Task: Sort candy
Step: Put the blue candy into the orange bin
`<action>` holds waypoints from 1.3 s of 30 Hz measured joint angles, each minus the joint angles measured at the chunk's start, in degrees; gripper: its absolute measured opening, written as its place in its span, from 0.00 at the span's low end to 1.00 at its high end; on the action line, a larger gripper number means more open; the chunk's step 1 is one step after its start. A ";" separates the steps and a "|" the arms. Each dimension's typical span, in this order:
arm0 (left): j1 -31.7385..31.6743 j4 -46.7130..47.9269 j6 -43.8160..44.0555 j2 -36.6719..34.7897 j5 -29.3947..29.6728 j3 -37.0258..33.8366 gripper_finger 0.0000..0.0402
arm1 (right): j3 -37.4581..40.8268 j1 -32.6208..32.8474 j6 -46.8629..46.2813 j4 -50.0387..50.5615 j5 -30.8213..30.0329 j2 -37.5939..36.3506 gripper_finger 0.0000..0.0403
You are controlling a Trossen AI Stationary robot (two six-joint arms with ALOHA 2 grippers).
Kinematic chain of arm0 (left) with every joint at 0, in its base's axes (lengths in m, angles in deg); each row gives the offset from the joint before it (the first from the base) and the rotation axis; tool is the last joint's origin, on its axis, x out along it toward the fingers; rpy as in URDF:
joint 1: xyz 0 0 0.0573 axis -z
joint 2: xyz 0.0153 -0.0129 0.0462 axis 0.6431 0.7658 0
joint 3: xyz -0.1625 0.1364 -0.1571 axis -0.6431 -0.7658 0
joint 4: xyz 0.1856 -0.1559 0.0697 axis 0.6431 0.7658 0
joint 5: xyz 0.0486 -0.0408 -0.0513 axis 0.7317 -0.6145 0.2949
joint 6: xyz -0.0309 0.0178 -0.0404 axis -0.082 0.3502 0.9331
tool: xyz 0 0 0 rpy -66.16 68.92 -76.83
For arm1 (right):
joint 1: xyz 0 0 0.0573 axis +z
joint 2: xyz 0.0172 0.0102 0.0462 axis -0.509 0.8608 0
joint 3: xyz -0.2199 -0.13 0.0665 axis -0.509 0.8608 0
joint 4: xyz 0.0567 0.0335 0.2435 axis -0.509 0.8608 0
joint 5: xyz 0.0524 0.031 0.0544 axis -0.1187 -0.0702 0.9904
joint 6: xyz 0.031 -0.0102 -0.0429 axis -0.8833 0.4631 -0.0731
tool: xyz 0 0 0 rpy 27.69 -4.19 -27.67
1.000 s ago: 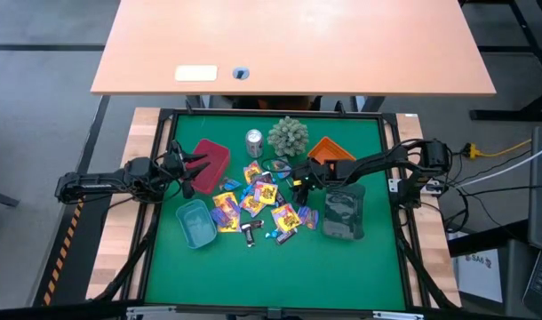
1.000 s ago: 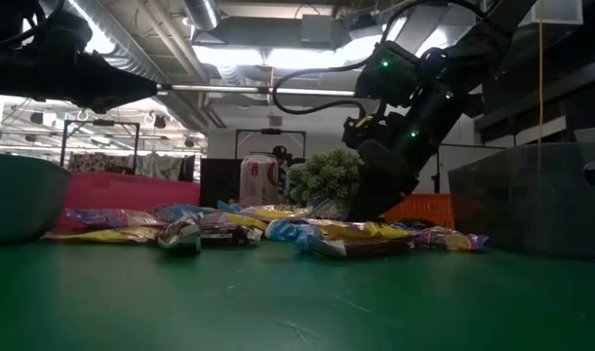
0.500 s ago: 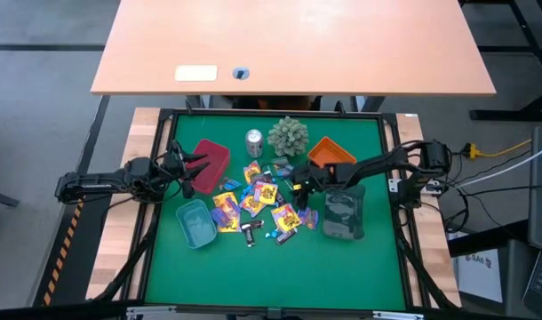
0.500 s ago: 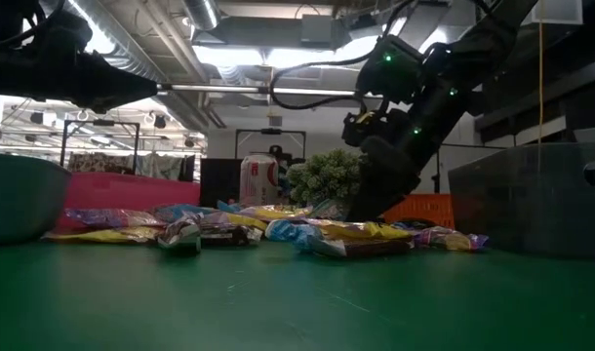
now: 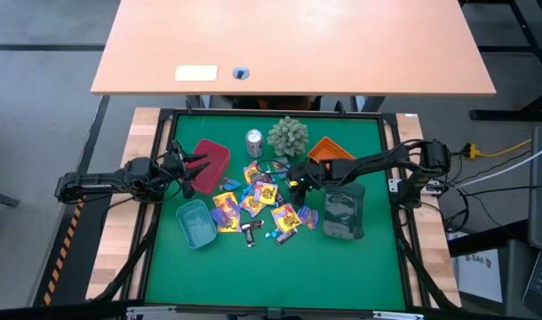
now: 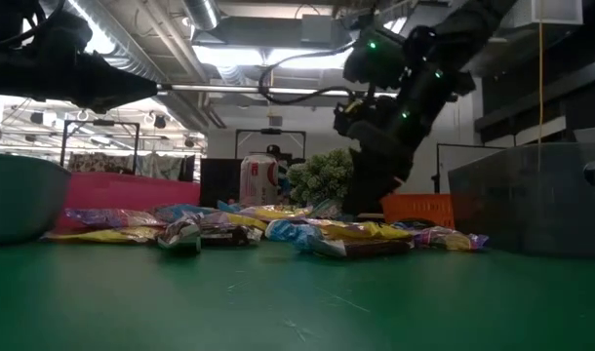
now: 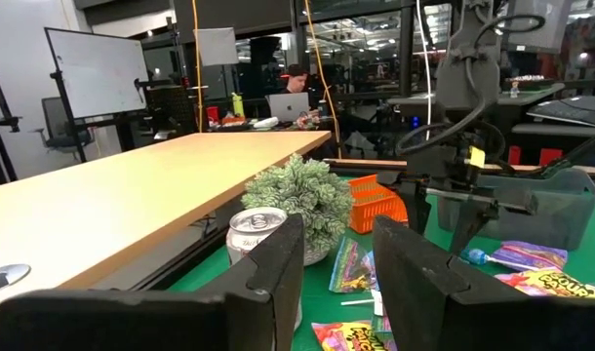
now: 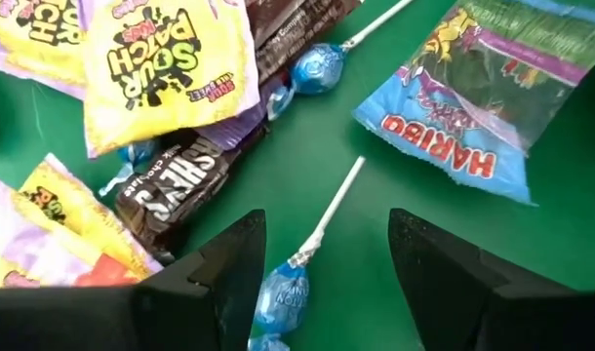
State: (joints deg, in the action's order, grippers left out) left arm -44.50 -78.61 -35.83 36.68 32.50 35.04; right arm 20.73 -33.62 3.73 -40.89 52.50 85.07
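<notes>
The candy lies in a loose pile (image 5: 258, 203) on the green mat: yellow packets (image 8: 171, 58), dark brown bars (image 8: 171, 190), blue lollipops on white sticks and a blue gummy bag (image 8: 483, 97). My right gripper (image 5: 298, 184) is open above the pile's right end. In the right wrist view (image 8: 327, 283) its fingers stand on either side of a blue lollipop (image 8: 283, 292) without touching it. My left gripper (image 5: 189, 171) is open and empty by the red tray (image 5: 213, 158); it also shows in the left wrist view (image 7: 337, 278).
A teal tray (image 5: 197, 224) stands at the near left, an orange tray (image 5: 329, 148) at the far right and a dark grey bin (image 5: 345, 213) at the right. A silver can (image 5: 254, 140) and a green spiky plant ball (image 5: 288, 135) stand behind the pile.
My right gripper has risen a little above the right end of the candy pile and stays open. The candy lies as before.
</notes>
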 joint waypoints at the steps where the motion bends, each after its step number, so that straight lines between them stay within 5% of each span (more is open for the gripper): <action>1: 0.01 0.00 0.00 -0.01 0.00 0.00 0.29 | -0.90 0.00 0.42 1.35 0.00 0.00 0.53; 39: 0.01 0.26 0.00 -0.01 0.35 0.00 0.29 | -12.03 -2.25 -1.97 14.91 3.65 10.05 0.51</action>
State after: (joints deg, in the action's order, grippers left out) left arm -44.49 -78.35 -35.84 36.66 32.85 35.04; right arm 8.70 -35.87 1.76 -25.98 56.15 95.13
